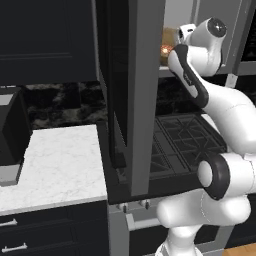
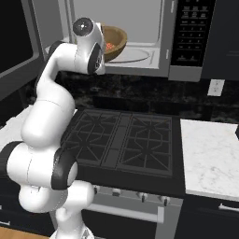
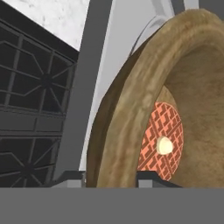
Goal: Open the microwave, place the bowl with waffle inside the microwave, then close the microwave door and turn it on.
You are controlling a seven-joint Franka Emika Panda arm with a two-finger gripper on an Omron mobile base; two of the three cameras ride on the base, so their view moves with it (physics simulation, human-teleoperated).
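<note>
Reaching up over the stove (image 2: 126, 140), the white arm has its gripper (image 3: 110, 177) at the mouth of the microwave (image 2: 140, 35), whose cavity stands open above the burners. The microwave door (image 1: 131, 95) is swung fully out toward the room and, from the left base view, shows edge-on as a tall grey and dark slab in front of the cooktop. The bowl (image 2: 115, 43), tan-brown and wooden-looking, sits tilted at the left front of the light grey interior, just above the round turntable plate (image 2: 135, 55); whether it touches the plate I cannot tell. Inside the bowl lies the waffle (image 3: 161, 141), orange-red with a grid pattern and a pale dab at its centre. In the hand view the bowl's thick rim runs down between the two dark fingertips (image 3: 151, 178), so the jaws stand partly open and closed around that rim, one tip outside the wall and one inside. To the right of the cavity is the dark control panel (image 2: 191, 30). White marble countertop (image 1: 60, 165) flanks the stove on both sides.
</note>
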